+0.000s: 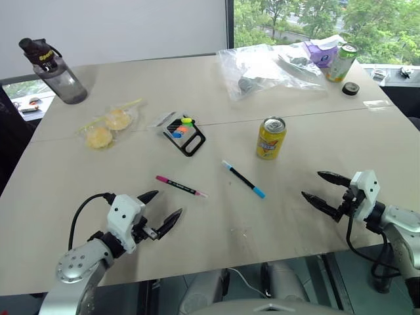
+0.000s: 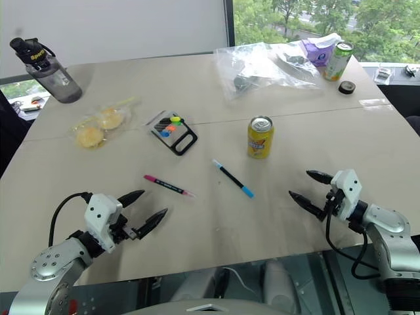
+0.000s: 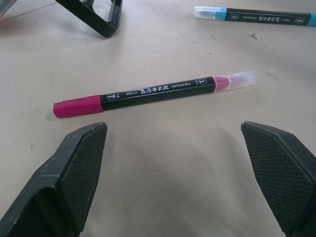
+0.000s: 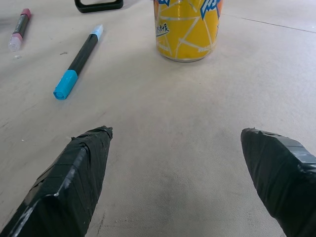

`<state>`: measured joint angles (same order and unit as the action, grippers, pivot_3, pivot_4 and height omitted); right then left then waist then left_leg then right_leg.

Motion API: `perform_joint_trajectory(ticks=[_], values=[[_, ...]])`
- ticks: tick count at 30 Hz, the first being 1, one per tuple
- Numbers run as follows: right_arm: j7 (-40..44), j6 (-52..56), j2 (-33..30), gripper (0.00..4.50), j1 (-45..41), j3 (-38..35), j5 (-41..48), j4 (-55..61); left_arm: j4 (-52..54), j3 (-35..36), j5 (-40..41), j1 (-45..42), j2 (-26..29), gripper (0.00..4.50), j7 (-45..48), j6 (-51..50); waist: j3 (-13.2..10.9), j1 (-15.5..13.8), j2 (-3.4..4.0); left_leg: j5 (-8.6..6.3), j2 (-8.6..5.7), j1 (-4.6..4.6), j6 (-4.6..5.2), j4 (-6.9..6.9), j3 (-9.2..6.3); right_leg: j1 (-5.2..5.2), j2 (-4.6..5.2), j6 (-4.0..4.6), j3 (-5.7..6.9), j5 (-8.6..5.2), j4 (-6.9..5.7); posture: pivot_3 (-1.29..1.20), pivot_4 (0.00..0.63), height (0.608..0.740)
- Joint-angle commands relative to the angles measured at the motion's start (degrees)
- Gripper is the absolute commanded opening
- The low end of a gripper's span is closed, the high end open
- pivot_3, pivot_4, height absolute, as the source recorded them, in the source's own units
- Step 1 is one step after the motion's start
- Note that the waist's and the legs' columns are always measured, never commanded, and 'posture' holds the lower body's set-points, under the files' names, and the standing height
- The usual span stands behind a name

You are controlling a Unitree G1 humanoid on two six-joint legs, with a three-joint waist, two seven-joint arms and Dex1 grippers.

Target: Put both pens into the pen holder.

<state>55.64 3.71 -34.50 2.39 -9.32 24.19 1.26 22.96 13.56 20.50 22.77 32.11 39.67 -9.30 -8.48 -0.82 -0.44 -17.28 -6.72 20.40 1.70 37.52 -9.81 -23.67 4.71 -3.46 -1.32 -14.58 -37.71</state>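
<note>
Both end effectors hang released and empty just above the surface (image 1: 216,85), fingers spread wide. The pink-ended pen (image 3: 148,91) lies flat just ahead of the left end effector (image 1: 159,213), crosswise to its fingers. The blue-capped pen (image 1: 243,178) lies well ahead of the right end effector (image 1: 323,188), off toward the middle, with the yellow drink can (image 1: 270,138) standing just beyond it. The pen holder (image 1: 184,133) lies flat beyond both pens, nearer the left end effector's side.

The likely troubles: a slim barrel flat on the surface may roll or skid away as the fingers close, or be pinched off-centre and swing. The right end effector's reach could clip the can and topple it. The holder, lying flat and light, may slide when a pen is pushed in.
</note>
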Motion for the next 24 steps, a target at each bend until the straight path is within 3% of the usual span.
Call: perform_joint_trajectory(ticks=[1, 24], values=[[0.1, -1.0, 0.1, 4.47, -0.7, -0.1, -0.1, 0.5, 0.3, 1.4, 0.1, 0.5, 0.3, 4.47, 0.4, 1.3, 0.0, 0.0, 0.00, 0.00, 0.00, 0.00, 0.00, 0.00, 0.00, 0.00, 0.00, 0.00, 0.00, 0.00, 0.00, 0.00, 0.150, 0.740], [0.3, -1.2, 0.3, 4.47, -2.0, 0.2, -0.9, -0.6, 0.2, 1.4, 0.4, 0.4, -0.7, 4.47, 0.2, 1.3, 0.0, 0.0, 0.00, 0.00, 0.00, 0.00, 0.00, 0.00, 0.00, 0.00, 0.00, 0.00, 0.00, 0.00, 0.00, 0.00, 0.150, 0.740]])
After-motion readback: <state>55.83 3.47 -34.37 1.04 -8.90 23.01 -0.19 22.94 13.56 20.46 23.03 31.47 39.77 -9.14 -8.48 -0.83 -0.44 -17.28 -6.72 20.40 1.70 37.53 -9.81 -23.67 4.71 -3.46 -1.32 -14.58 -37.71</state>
